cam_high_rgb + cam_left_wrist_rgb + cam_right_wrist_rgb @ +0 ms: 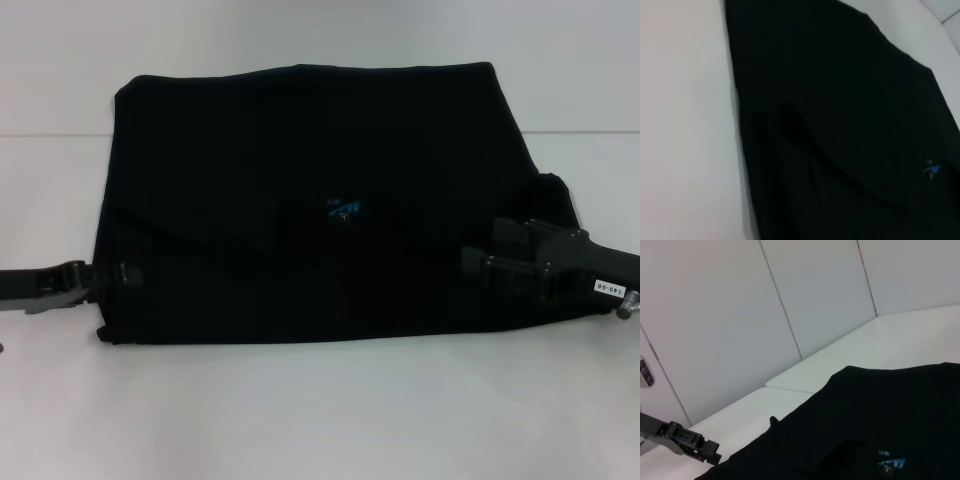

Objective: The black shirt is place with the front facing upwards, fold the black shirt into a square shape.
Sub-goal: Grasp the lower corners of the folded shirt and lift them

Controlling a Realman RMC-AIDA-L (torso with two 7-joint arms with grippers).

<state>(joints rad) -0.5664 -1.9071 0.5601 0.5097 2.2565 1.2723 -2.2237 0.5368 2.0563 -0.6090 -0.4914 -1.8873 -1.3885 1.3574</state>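
On the white worktop point(320, 420) lies the black shirt point(300, 200), folded, its blue label point(343, 209) showing. White walls point(740, 315) stand behind. The left end effector point(112, 277) is at the shirt's left edge and the right end effector point(478, 262) hovers above the shirt; I cannot tell their grip.

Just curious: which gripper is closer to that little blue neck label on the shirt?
Right, narrowly. The right gripper hovers over the black shirt's right side, nearer the blue neck label; the left gripper holds off at the opposite edge.
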